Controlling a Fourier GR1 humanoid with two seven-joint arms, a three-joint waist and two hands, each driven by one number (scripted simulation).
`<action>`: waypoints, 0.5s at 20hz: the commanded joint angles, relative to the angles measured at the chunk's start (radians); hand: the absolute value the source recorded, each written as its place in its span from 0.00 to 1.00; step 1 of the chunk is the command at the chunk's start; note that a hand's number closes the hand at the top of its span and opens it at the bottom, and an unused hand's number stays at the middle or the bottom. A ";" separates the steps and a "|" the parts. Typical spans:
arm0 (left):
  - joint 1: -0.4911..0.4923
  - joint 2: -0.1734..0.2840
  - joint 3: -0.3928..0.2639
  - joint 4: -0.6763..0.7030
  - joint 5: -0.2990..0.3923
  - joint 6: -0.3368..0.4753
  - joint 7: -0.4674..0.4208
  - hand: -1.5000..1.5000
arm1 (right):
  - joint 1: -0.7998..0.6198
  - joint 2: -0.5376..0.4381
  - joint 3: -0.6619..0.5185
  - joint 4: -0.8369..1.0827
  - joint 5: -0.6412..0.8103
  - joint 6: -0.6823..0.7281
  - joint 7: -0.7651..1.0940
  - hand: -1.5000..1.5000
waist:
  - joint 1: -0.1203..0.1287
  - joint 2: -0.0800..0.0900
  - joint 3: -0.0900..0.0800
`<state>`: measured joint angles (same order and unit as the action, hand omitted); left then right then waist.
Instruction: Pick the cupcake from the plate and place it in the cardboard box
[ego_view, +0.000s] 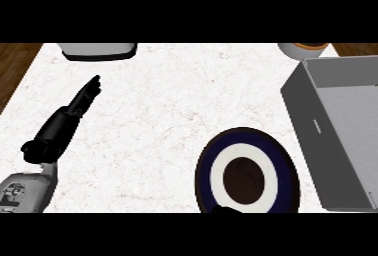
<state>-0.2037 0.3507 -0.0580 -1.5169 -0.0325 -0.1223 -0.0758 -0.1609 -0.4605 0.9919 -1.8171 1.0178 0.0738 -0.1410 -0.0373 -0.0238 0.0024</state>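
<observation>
So the cupcake (244, 180) is sitting dead centre on the plate (214, 157), near edge of the counter (184, 110), a bit right of middle. From straight above it's just a dark brown round top inside a pale ring, which I'm guessing is the plate's inner band or the wrapper, honestly can't tell which. The plate has a dark blue rim.

The cardboard box (332, 135) is just to the right of the plate, open on top, looks grey from here, running from near to far along the right side. Nothing visible inside it.

The left hand (77, 107) is way over on the left, fingers out straight, pointing away toward the far side, holding nothing. It's well apart from the plate. There's a small dark bit poking in at the near edge right below the plate (225, 209); probably the right hand, but I can't tell what its fingers are doing.

Handling-wise: I'd expect a cupcake to be light and soft, and the top would squash or smear easily if it's frosted. Best bet is to take it low by the sides, around the wrapper, rather than pressing down on the top. Keep it upright for the short trip right, since it'd tip easily.

Far edge also has a grey appliance (97, 50) and a bowl-ish thing (304, 49).
</observation>
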 joint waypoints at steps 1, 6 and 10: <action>0.036 0.006 0.019 -0.010 0.008 0.004 -0.008 0.50 | 0.074 -0.243 -0.004 -0.242 -0.006 -0.121 -0.174 1.00 | -0.020 -0.001 0.001; 0.052 0.015 0.030 -0.012 0.007 0.002 -0.025 0.50 | 0.240 -0.482 -0.178 -0.469 -0.160 -0.277 -0.254 1.00 | -0.037 0.011 0.001; 0.045 0.012 0.036 -0.024 0.015 0.002 -0.019 0.50 | 0.349 -0.518 -0.377 -0.504 -0.403 -0.348 -0.202 1.00 | -0.041 0.020 0.002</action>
<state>-0.1655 0.3577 -0.0330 -1.5322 -0.0305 -0.1112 -0.0899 0.0851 -0.9032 0.7559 -2.2469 0.7772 -0.1917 -0.3489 -0.0742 -0.0104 0.0039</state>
